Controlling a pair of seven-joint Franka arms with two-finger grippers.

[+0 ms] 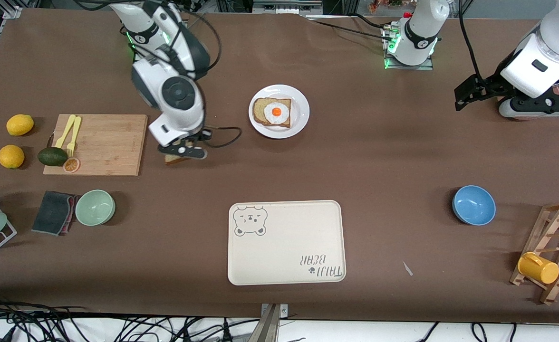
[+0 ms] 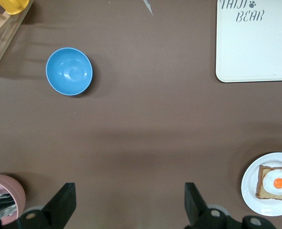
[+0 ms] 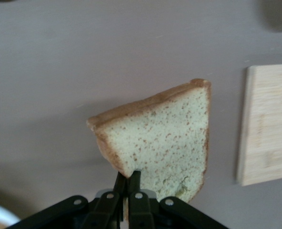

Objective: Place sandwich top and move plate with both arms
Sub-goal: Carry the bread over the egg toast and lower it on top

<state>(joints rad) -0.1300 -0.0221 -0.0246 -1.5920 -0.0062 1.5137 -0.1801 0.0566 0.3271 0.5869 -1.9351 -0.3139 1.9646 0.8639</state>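
Right arm bent low beside the cutting board [image 1: 96, 144], right gripper [image 3: 127, 179] pinched tight on the sandwich top [image 3: 162, 143] (tilted, off table); left gripper [image 2: 129, 202] waits w/ jaws wide, empty.

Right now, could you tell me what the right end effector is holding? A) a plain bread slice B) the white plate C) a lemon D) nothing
A: the right end effector is shut on the edge of the plain bread slice, lifted over the bare table beside the cutting board.
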